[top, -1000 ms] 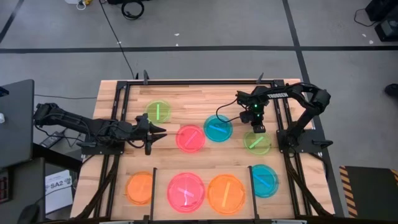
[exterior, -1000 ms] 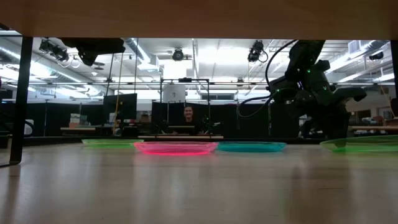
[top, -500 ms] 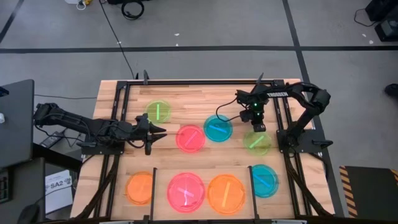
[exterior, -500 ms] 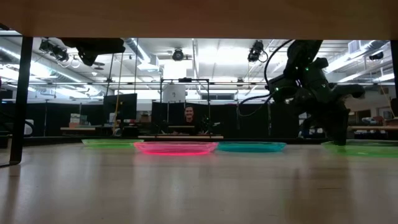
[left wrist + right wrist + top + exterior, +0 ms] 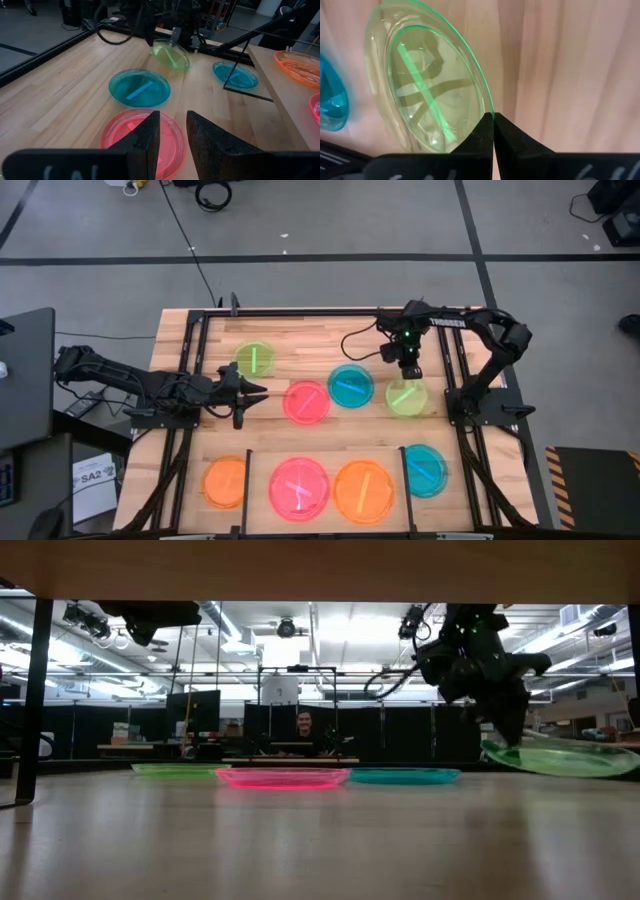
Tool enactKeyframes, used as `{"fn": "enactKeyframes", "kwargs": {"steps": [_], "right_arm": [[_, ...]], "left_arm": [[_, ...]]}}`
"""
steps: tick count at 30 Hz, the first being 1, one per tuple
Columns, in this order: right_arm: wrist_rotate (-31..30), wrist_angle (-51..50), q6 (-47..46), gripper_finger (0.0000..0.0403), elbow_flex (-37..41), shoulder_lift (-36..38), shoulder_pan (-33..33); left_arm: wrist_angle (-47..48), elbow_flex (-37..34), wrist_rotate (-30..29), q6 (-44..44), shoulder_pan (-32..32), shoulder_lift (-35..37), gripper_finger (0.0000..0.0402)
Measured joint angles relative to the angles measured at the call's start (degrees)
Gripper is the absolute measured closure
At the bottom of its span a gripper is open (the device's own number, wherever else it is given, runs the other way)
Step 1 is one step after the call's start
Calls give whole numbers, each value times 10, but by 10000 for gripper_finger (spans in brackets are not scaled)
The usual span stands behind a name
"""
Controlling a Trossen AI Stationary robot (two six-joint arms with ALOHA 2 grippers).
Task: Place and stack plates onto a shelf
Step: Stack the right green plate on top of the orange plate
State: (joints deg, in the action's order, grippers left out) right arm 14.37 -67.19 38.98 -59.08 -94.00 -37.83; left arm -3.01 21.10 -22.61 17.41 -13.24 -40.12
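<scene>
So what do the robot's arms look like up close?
Both arms are dark, nearly black, built of jointed segments. The right arm has a small green light near its wrist, white lettering along one link and a thin black cable looping off it. The jaws on the left gripper are two flat, dark, wedge-shaped fingers, and the right gripper has the same.

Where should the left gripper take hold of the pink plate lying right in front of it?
By its near rim. The pink plate lies flat on the table, so the left gripper should probably come down over the raised edge, one finger inside, one outside.
</scene>
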Motion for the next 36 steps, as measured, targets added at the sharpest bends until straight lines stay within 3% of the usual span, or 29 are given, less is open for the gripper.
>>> {"fn": "enactKeyframes", "kwargs": {"steps": [12,25,36], "right_arm": [[-45,-98,18,396,-120,0,-28],[-42,-189,18,396,-285,0,-48],[62,-227,-58,396,-389,1,-12]], "left_arm": [[0,0,0,0,0,0,299],[0,0,0,0,0,0,299],[0,0,0,0,0,0,299]]}}
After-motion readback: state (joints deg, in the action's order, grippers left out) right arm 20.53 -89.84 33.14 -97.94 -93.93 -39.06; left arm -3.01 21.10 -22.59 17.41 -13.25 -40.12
